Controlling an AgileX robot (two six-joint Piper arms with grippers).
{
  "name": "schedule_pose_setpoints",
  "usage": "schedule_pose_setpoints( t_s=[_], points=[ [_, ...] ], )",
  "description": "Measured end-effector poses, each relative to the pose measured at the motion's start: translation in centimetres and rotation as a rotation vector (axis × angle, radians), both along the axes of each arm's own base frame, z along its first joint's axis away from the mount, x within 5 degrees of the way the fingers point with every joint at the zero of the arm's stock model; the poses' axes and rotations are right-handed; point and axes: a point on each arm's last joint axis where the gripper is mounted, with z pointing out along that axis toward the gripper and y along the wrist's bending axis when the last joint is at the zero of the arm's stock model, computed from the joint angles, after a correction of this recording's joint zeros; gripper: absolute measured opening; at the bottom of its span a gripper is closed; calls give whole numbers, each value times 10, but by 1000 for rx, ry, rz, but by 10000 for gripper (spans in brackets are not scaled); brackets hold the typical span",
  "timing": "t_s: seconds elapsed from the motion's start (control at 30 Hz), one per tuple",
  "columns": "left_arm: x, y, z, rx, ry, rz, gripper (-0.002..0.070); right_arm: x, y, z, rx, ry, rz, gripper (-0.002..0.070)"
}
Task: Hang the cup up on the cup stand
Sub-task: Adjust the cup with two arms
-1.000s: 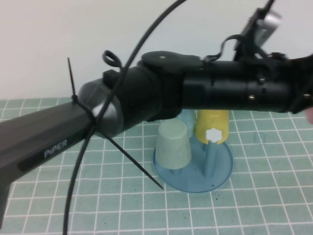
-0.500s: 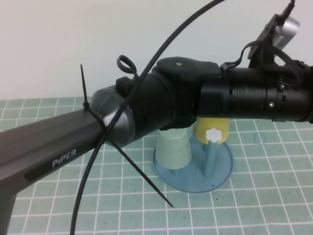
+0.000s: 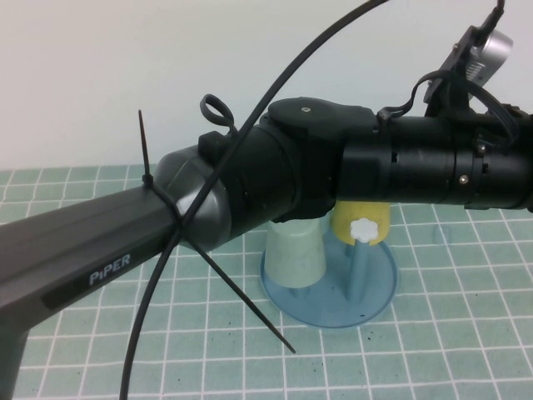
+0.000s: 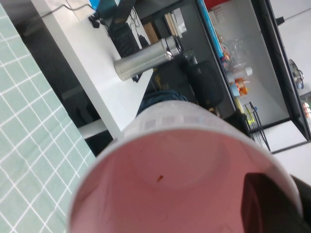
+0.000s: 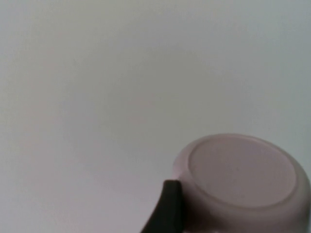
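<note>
The pale pink cup point(image 4: 146, 184) fills the left wrist view, mouth toward the camera. My left gripper point(image 4: 290, 194) is shut on its rim, with one dark finger point(image 4: 269, 204) inside the wall. In the right wrist view I see the cup's flat bottom point(image 5: 243, 174), and my right gripper point(image 5: 243, 206) stands open around it, one finger point(image 5: 167, 204) alongside. Both grippers and the cup are out of the high view. The blue cup stand point(image 3: 333, 312) sits mid-table, partly behind my left arm point(image 3: 250, 183).
A pale green cup point(image 3: 296, 254) and a yellow cup point(image 3: 346, 221) hang upside down on the stand, beside a free peg with a white flower top point(image 3: 364, 229). The green grid mat point(image 3: 466, 333) covers the table. A black cable loops over the left arm.
The left arm shifted right a second ago, then held still. Stand and hung cups have not moved.
</note>
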Motion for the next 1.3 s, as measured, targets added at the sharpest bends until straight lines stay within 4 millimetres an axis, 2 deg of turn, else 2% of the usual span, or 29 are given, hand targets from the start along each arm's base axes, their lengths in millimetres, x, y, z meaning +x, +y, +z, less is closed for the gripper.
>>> schedule_pose_setpoints(
  t_s=[0.27,0.57,0.63,0.77,1.03,1.13,1.3],
  points=[
    [-1,0,0,-5,-1,-14,1,18,7,1,-4,-72,-20,693],
    [-1,1,1,-6,-5,-16,1,30,16,1,-41,-154,12,692],
    [-1,1,1,-6,-9,-16,1,31,16,3,-45,-182,6,680],
    [-1,1,1,-7,-24,-15,0,31,16,3,-54,-192,5,606],
    [-1,1,1,-7,-43,-14,6,31,16,5,-77,-213,3,593],
    [-2,1,1,-13,-52,-26,86,31,16,5,-86,-222,5,592],
    [3,5,1,-18,-127,-22,369,30,18,8,-112,-255,21,592]
  ],
)
